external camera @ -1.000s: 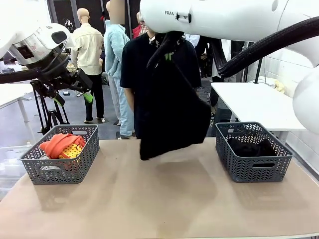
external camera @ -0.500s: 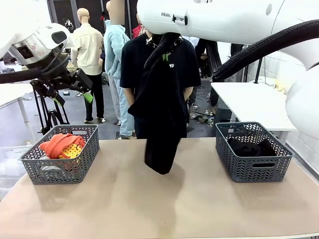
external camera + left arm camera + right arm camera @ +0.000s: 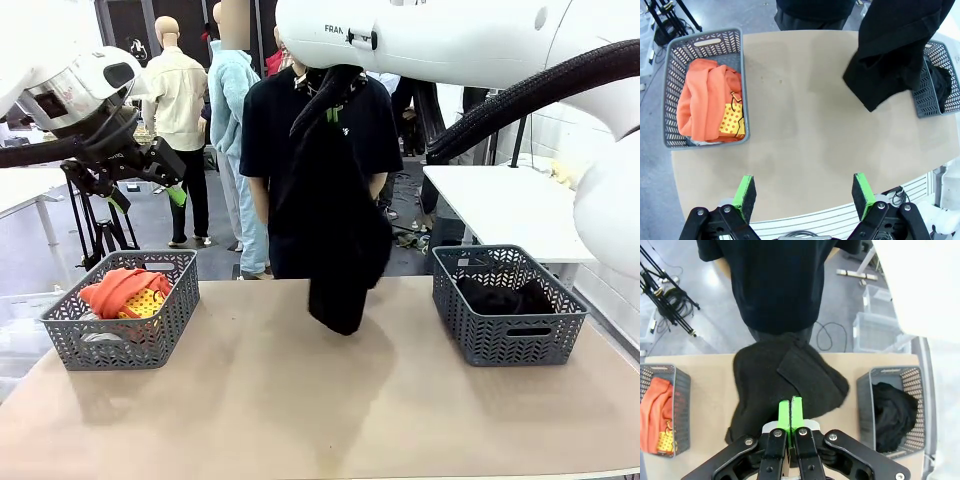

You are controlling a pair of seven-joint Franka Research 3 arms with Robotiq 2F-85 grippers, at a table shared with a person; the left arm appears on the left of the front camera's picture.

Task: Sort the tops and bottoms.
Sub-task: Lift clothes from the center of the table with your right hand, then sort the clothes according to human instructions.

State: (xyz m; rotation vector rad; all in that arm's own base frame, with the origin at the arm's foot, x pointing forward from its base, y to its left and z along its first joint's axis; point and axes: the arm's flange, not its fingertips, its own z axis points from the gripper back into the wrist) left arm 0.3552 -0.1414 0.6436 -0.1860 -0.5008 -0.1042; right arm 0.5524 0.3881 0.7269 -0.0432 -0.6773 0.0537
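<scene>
Bottoms are your concern here: one black garment (image 3: 338, 240) hangs limp from the right gripper (image 3: 333, 108), whose fingers (image 3: 785, 415) are pinched flat on a fold of the cloth. You hold it high so the soft, heavy drape clears the desk (image 3: 320, 400) and can, by my judgement, travel toward the grey lattice basket (image 3: 508, 305) at 3 o'clock, where another dark bundle (image 3: 500, 296) already lies. The cloth is matte, thick and shapeless, its lowest tip just above the desk surface. At 9 o'clock a matching basket (image 3: 125, 320) holds the orange top (image 3: 120, 288) with its yellow spotted patch. The left gripper (image 3: 805, 192) hovers high, its green-padded fingers spread wide and empty.
</scene>
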